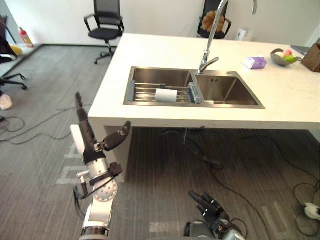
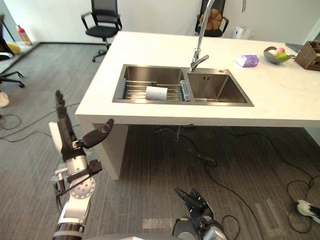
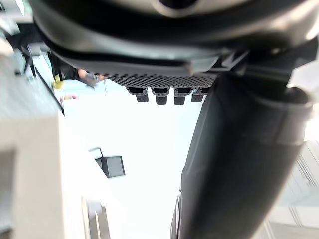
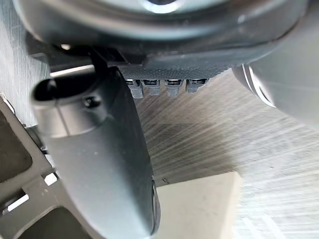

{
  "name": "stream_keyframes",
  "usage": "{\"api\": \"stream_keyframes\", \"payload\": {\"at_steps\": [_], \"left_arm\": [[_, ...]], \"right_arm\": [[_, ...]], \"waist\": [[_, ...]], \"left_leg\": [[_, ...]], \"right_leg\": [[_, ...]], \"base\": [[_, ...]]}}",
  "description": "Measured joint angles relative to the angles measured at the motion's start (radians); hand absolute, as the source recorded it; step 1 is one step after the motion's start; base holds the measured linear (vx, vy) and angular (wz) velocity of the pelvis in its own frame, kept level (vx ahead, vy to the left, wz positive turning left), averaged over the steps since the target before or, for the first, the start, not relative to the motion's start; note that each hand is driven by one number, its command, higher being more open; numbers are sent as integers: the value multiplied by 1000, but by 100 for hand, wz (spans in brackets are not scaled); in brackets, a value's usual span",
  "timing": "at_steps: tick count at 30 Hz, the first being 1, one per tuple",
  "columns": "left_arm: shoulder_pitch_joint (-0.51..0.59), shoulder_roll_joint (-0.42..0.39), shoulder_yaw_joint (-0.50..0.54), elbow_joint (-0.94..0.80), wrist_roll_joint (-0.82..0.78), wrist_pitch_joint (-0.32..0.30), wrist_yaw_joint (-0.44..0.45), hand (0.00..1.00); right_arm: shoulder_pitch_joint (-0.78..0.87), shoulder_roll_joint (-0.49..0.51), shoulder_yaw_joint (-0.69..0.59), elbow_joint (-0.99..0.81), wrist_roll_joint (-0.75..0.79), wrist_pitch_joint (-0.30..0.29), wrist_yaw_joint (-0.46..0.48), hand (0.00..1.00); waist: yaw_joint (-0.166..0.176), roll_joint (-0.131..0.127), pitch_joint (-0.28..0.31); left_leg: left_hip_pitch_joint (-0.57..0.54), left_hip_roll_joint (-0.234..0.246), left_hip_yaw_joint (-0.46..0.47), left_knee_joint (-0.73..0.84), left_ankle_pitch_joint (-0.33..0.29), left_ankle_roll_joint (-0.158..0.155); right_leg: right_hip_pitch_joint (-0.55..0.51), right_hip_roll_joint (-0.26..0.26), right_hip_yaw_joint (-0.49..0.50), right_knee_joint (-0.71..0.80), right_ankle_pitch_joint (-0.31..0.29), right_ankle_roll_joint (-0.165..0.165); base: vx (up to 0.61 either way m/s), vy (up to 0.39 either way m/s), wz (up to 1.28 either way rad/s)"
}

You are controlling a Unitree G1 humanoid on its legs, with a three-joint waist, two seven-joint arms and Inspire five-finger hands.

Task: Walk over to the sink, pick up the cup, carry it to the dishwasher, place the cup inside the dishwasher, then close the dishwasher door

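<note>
A white cup lies on its side on a wire rack in the left basin of a steel double sink set in a pale counter. My left hand is raised in front of the counter's near left corner, fingers straight up and thumb spread, holding nothing. My right hand hangs low near the floor at the bottom centre, fingers relaxed and empty. Both hands are well short of the cup.
A tall tap stands behind the sink. A purple packet, a fruit bowl and a basket sit on the counter's far right. Office chairs stand beyond. Cables trail on the carpet under the counter.
</note>
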Motion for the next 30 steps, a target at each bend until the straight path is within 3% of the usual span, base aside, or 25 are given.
{"api": "stream_keyframes", "payload": {"at_steps": [1,2,3,4,5,7,9,10,12,13,15,17,18,19,20,21,23,26,30], "left_arm": [[-3,3,-5,-6,-1,4,-8,100],[0,-19,-15,-10,-1,16,-23,100],[2,-34,-29,-32,0,33,-42,100],[2,-38,-38,-46,1,35,-47,100],[-4,-38,-61,-65,6,39,-56,100],[-14,-43,-86,-79,36,45,-62,100],[-7,-52,-94,-85,64,54,-69,100],[0,-50,-96,-90,68,62,-74,100],[36,-46,-107,-122,68,87,-99,100],[49,-51,-113,-143,78,101,-115,100],[58,-43,-114,-161,86,113,-140,100],[58,-5,-132,-165,105,127,-165,100],[58,6,-135,-169,106,129,-174,100],[55,25,-145,-192,106,143,-191,100],[40,37,-152,-199,111,146,-199,100],[16,61,-158,-197,118,165,-218,100],[-44,91,-184,-188,118,189,-236,100],[-147,169,-251,-143,117,221,-243,100],[-247,236,-260,-65,110,273,-295,100]], "right_arm": [[5,6,1,-2,1,2,-5,100],[8,-4,-2,-8,1,4,-17,100],[4,-25,0,-2,-1,21,-23,100],[2,-29,-4,4,-1,28,-24,100],[2,-35,-5,9,-3,44,-27,100],[3,-35,-4,3,-24,58,-24,100],[7,-38,-1,-9,-41,75,-18,100],[9,-38,-1,-11,-45,81,-16,100],[22,-44,4,-16,-49,104,-16,100],[34,-59,19,-32,-59,115,-15,100],[39,-72,42,-30,-68,130,-15,100],[41,-86,55,9,-67,137,-16,100],[39,-90,59,17,-67,139,-16,100],[36,-98,66,28,-71,141,-15,100],[33,-105,62,36,-78,142,-12,100],[31,-107,55,47,-90,144,-12,100],[30,-103,55,44,-95,143,-13,100],[28,-100,55,47,-96,142,-28,100],[25,-92,57,48,-99,137,-43,100]], "waist": [[0,-3,0],[4,34,0],[10,62,-2],[17,66,-2],[26,64,2],[19,62,6],[24,56,-1],[25,52,-7],[29,53,-25],[34,70,-20],[45,80,-16],[62,73,-25],[62,76,-33],[61,81,-48],[64,91,-54],[56,82,-68],[47,82,-68],[41,82,-68],[8,83,-68]], "left_leg": [[18,4,0,6,-15,-22],[53,38,7,26,-44,-45],[46,67,18,58,-41,-47],[47,67,25,50,-41,-46],[46,64,31,27,-40,-44],[42,81,37,-18,62,-25],[58,92,22,42,49,-35],[45,94,16,76,47,-31],[-75,119,-21,289,50,-19],[-175,162,-36,476,73,12],[-276,226,-18,674,53,20],[-305,218,29,571,-9,15],[-308,202,39,495,-9,14],[-304,156,41,287,16,9],[-288,117,15,157,108,-15],[-213,69,25,0,175,-10],[-179,51,25,-77,206,-4],[-154,42,25,-108,208,-4],[-114,41,29,-137,209,-5]], "right_leg": [[17,19,15,-111,99,-38],[68,71,27,-177,232,-59],[88,96,55,-198,217,-57],[88,100,60,-194,206,-63],[95,102,76,-185,192,-66],[114,110,79,-150,140,-57],[112,112,89,-71,50,-50],[114,111,86,-70,38,-53],[139,117,68,-129,35,-56],[181,138,53,-186,35,-56],[242,166,46,-237,45,-81],[297,168,48,-270,40,-91],[302,165,51,-281,41,-91],[298,159,59,-287,54,-78],[301,154,69,-281,61,-63],[299,132,91,-285,66,-51],[296,123,91,-290,64,-47],[314,118,103,-305,64,-47],[343,122,119,-323,65,-45]], "base": [[528,-222,1],[608,-235,-15],[456,-171,-24],[334,-169,-31],[233,-167,-23],[188,-137,-12],[124,-83,-8],[78,-97,9],[109,-117,19],[187,-111,30],[176,-85,25],[209,-44,3],[230,19,-12],[175,52,-19],[323,84,-28],[282,85,-12],[249,109,4],[130,71,2],[52,19,-5]]}}
